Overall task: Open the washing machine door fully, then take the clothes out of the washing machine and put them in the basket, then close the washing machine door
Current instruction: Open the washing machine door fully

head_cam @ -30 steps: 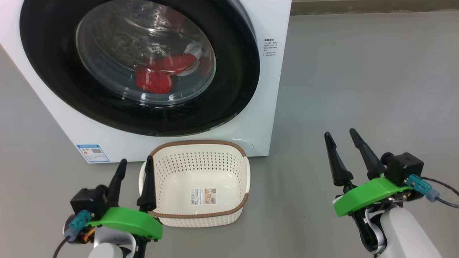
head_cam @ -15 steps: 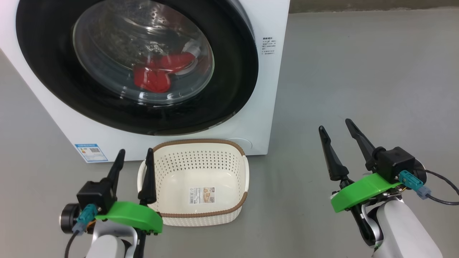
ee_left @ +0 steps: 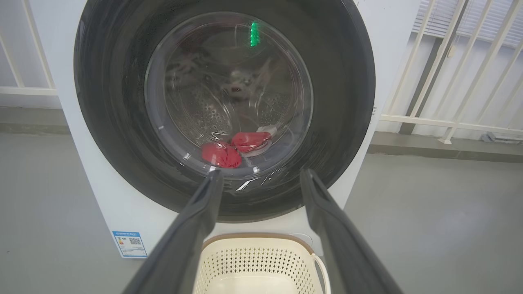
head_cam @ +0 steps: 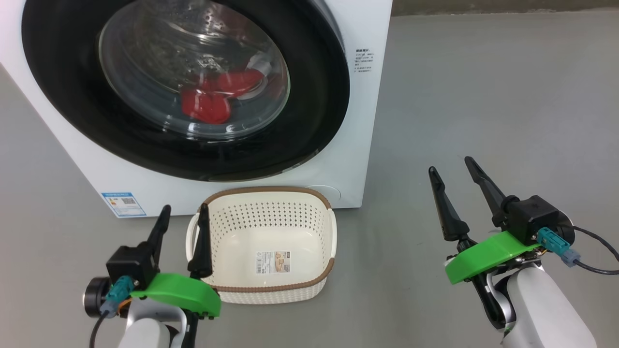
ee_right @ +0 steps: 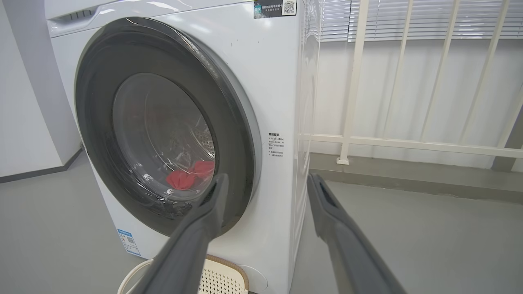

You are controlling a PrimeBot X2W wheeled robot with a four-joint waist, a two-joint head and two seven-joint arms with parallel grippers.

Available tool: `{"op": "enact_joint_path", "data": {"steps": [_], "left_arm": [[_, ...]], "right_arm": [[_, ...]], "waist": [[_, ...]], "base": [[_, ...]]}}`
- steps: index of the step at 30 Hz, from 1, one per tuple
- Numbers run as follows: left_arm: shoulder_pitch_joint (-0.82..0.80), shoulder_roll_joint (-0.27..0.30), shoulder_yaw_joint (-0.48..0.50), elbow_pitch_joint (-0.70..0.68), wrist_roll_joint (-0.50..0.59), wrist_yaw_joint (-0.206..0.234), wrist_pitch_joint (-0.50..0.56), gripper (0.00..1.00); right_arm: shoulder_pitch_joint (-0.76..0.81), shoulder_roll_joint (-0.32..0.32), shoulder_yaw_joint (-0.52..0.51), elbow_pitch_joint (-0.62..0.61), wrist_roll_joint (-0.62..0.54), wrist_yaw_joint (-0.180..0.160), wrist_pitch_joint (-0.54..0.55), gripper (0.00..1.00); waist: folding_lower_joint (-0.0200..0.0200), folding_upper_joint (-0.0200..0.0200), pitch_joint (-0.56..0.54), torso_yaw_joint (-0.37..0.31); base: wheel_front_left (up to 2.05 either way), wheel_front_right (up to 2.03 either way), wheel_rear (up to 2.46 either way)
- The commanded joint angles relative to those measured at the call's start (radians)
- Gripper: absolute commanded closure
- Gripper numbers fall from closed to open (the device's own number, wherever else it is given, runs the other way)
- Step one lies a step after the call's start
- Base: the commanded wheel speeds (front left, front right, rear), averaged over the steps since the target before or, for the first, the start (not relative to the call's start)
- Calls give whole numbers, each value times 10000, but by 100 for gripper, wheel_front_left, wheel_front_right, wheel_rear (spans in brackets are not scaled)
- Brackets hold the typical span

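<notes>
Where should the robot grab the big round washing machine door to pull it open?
Probably the right edge of the washing machine door, on its black rim, coming from the right side. In the right wrist view that edge stands proud of the washing machine front, leaving a lip to hook. No handle shows. The open right pincer is nearest.
</notes>
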Motion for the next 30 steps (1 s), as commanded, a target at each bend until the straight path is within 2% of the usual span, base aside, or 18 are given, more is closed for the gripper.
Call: {"op": "enact_joint_path", "data": {"steps": [1, 2, 3, 5, 6, 7, 8, 10, 21, 25, 30], "left_arm": [[-359, 237, 250, -170, -19, 79, -122, 0], [-362, 237, 237, -170, -24, 80, -122, 0], [-369, 237, 222, -184, -23, 81, -122, 0], [-416, 237, 203, -339, 68, 63, -122, 0], [-438, 237, 212, -464, 91, 26, -122, 0], [-455, 237, 235, -599, 103, 5, -122, 0], [-464, 237, 253, -721, 109, -20, -122, 0], [-488, 237, 270, -945, 105, -66, -122, 0], [-681, 237, 83, -2045, 0, -282, -122, 0], [-774, 237, 56, -2413, 4, -342, -122, 0], [-955, 237, 80, -2724, -31, -486, -122, 0]], "right_arm": [[-309, 13, 230, -268, -114, 75, -63, 0], [-302, 13, 218, -288, -116, 75, -63, 0], [-292, 13, 186, -281, -57, 75, -63, 7], [-342, 13, 138, -291, 87, 75, -63, 53], [-385, 13, 132, -289, 294, 75, -63, 65], [-448, 13, 115, -280, 543, 75, -63, 83], [-524, 13, 116, -279, 742, 75, -63, 96], [-658, 13, 140, -255, 1642, 75, -63, 100], [-1933, 13, 346, -89, 6336, 75, -63, 100], [-2465, 13, 514, -23, 7241, 75, -18, 100], [-3372, 13, 422, -117, 8623, 75, 615, 100]], "waist": [[0, 0, 10, 12], [0, 0, 27, 19], [0, 0, 53, 31], [0, 0, 165, 79], [0, 0, 233, 103], [0, 0, 304, 125], [0, 0, 373, 143], [0, 0, 529, 190], [0, 0, 1612, 401], [0, 0, 2017, 455], [0, 0, 2688, 537]], "base": [[0, 0, 0], [0, 0, 0], [0, 0, 0], [0, 0, 0], [0, 0, 0], [0, 0, 0], [0, 0, 0], [0, 0, 0], [0, 0, 0], [0, 0, 0], [0, 0, 0]]}}
